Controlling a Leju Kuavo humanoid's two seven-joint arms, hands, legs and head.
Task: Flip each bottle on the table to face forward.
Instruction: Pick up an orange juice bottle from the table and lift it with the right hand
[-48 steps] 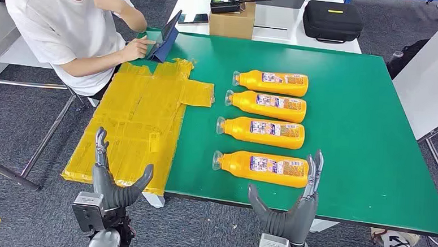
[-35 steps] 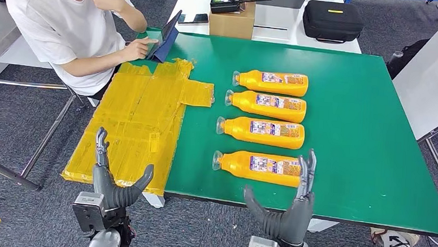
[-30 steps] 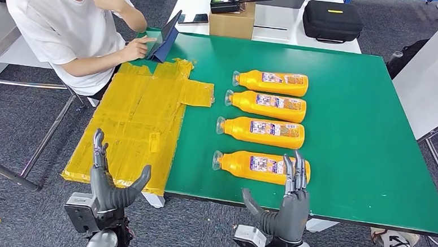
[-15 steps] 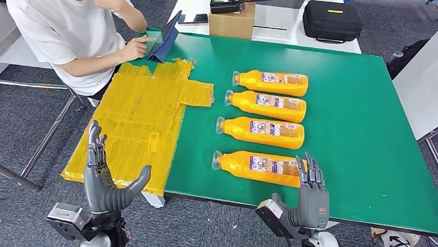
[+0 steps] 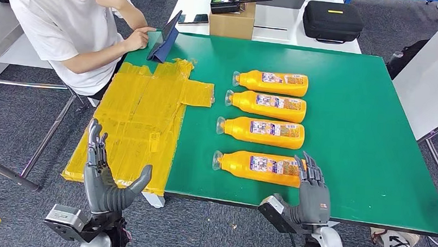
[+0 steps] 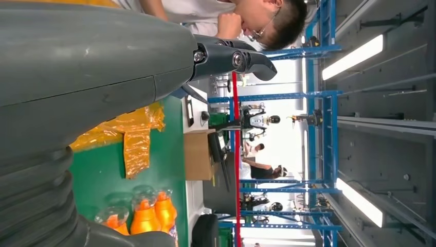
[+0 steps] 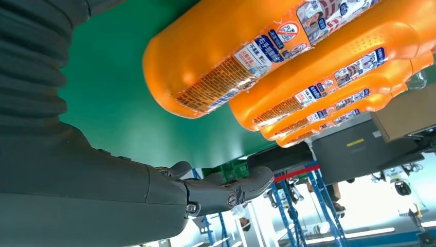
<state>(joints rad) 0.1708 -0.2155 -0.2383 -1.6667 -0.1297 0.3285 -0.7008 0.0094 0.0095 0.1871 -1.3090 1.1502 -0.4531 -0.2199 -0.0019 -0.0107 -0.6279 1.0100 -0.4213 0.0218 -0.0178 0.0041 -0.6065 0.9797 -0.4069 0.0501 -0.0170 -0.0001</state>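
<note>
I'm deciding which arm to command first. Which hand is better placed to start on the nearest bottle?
The right hand. Its fingers are raised at the base end of the nearest bottle, holding nothing. The left hand hovers open off the table's near left corner, by the yellow taped sheet, well away from all the bottles.

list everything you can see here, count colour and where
bottles: four, orange with clear caps, lying in a column mid-table, caps toward the robot's left
table: one, green
taped sheet: one, yellow, on the table's left part and overhanging its near edge
tablet: one, dark blue case, propped at the far left corner
cardboard box: one, brown, on the white table behind
case: one, black, on that white table
person: one, white shirt, seated far left, hand at the tablet
left hand: grey, open, off the table's near left
right hand: grey, open, at the nearest bottle's base
</note>
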